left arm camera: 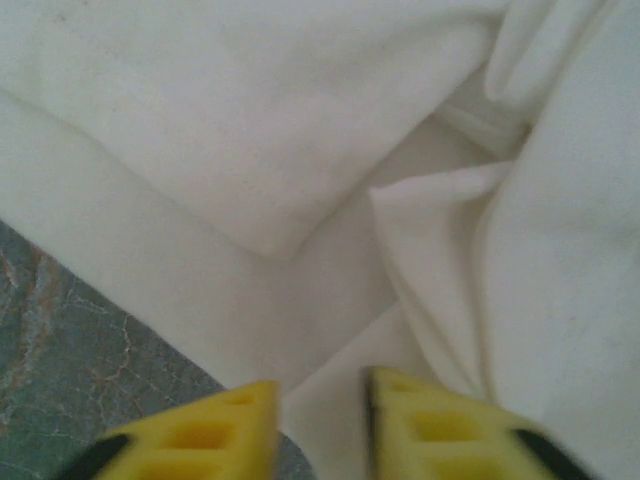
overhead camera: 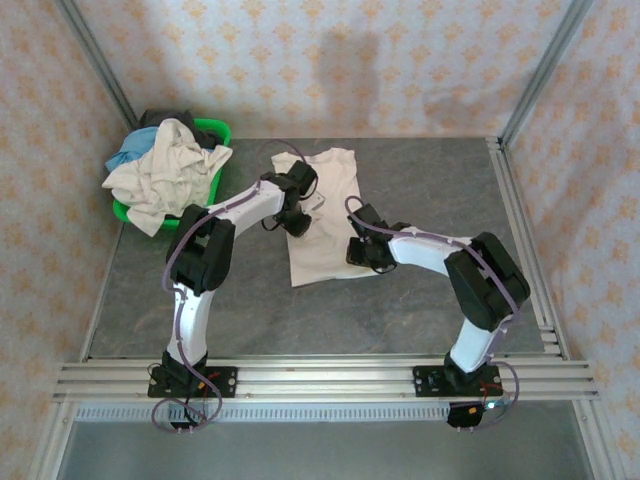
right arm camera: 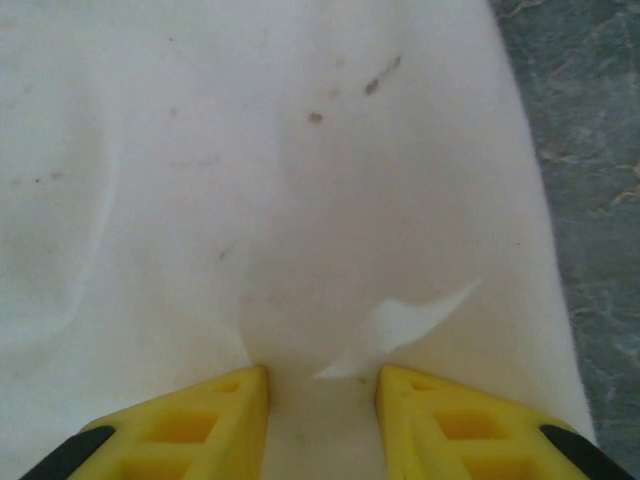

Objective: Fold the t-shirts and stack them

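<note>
Only the top view shows the green basket (overhead camera: 214, 131) at upper left. Wrist views show both pairs of fingers, left (left arm camera: 320, 425) and right (right arm camera: 322, 420), part-open over the cream t-shirt (overhead camera: 322, 215); any grip is unclear.

t-shirt (overhead camera: 322, 222): cream-white | basket (overhead camera: 213, 130): green | table (overhead camera: 420, 300): grey marbled

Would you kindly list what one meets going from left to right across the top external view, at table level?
Green plastic basket heaped with crumpled shirts → left claw → cream-white t-shirt spread flat on the grey table → right claw → bare grey tabletop.
</note>
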Controlling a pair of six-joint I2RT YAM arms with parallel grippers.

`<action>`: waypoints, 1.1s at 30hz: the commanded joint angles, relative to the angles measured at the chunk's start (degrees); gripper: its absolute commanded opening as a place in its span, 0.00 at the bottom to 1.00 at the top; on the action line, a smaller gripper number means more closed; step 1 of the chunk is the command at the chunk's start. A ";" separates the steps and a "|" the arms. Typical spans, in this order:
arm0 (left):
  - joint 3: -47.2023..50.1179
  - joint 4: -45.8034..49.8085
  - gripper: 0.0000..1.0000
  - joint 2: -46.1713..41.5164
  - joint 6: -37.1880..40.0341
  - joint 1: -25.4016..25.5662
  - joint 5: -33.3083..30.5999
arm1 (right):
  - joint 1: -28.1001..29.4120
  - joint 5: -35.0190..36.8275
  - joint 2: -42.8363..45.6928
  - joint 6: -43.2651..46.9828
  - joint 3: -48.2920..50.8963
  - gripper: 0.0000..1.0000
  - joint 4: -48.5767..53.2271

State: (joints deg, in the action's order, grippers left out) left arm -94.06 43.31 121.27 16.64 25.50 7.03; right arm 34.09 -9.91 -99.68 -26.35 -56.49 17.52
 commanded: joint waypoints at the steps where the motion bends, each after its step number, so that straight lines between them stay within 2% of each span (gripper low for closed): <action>1: -2.38 0.69 0.00 0.31 -0.50 0.02 -1.00 | -0.37 0.76 0.44 0.46 1.99 0.35 3.33; 3: -4.72 2.13 0.00 1.14 -2.75 -0.22 -1.79 | -0.45 0.92 0.62 0.63 2.21 0.35 3.73; 5: -5.23 3.47 0.00 0.42 -3.30 -0.88 2.79 | -0.71 1.31 1.44 1.00 2.88 0.35 4.36; 7: -0.98 0.50 0.03 -3.56 -3.54 -1.21 6.89 | -0.92 0.90 2.60 1.03 3.77 0.35 4.03; 10: 7.38 -4.41 0.22 -10.22 -2.60 -1.16 8.44 | -1.12 0.52 3.30 0.95 4.11 0.35 3.81; 12: 9.47 -3.92 0.33 -11.50 -1.08 -0.79 6.74 | -1.13 0.32 3.26 0.99 3.93 0.35 3.68; 14: 8.96 -1.32 0.39 -10.91 0.18 -0.05 4.40 | -1.13 -0.10 3.00 1.21 3.64 0.35 3.62; 17: 6.94 1.70 0.41 -8.30 1.25 1.50 3.57 | -1.13 -0.20 2.40 1.55 3.25 0.35 3.78; 22: 4.21 -0.15 0.43 -4.53 3.08 4.59 0.81 | -1.11 -0.23 2.16 1.74 3.23 0.35 3.75; 29: 2.48 -3.02 0.44 -1.88 1.36 4.56 0.99 | -1.37 0.76 2.75 2.38 4.49 0.35 4.11; 33: 0.67 -2.03 0.42 1.33 1.20 4.54 -2.21 | -1.57 0.29 3.23 2.11 5.46 0.35 3.54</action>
State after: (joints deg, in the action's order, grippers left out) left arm -91.22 41.15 119.87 17.93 30.33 8.25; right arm 33.15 -10.35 -96.92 -24.82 -53.25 17.45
